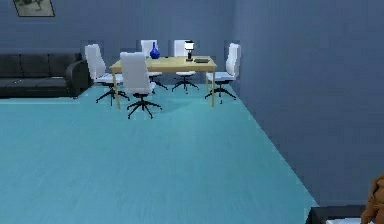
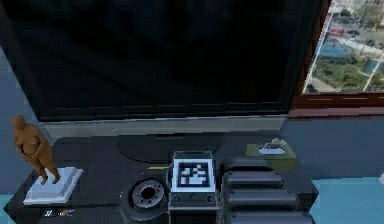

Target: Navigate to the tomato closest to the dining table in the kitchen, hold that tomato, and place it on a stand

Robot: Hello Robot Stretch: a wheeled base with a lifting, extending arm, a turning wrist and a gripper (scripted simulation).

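Forward view: a teal floor runs up to a wooden dining table [image 1: 170,67] at the far blue wall, with white swivel chairs [image 1: 138,78] drawn up around it. The one container on the table is a blue vase [image 1: 155,52], standing upright toward the table's left half; I cannot tell what is in it. To its right stands a small lamp with a white shade and a dark base, and just beside that lies a flat dark thing [image 1: 202,61]. A black sofa [image 1: 40,70] sits against the wall at the view's left, under a framed picture [image 1: 30,6]. At the bottom right corner are a bit of an orange-brown statue [image 1: 377,195] and the dark edge of a stand [image 1: 335,213]. I cannot tell where the tomato is or how it looks.

Arm side view: the dark stand [image 2: 100,175] carries a large black television [image 2: 160,55] on a wide foot. The brown statue [image 2: 35,145], a standing figure, rests on a white base [image 2: 52,187] at the stand's left end. Toward the right end a small pale thing [image 2: 270,150] lies on a flat olive patch; its kind is too small to tell. A window [image 2: 350,45] with an outdoor scene is at the upper right. The ribbed dark arm [image 2: 255,195] rises from the bottom edge, a white marker square [image 2: 195,175] beside it, and left of that is the gripper [image 2: 150,197], a dark round body over the stand's top. Its far end cannot be made out, so I cannot tell whether it holds anything
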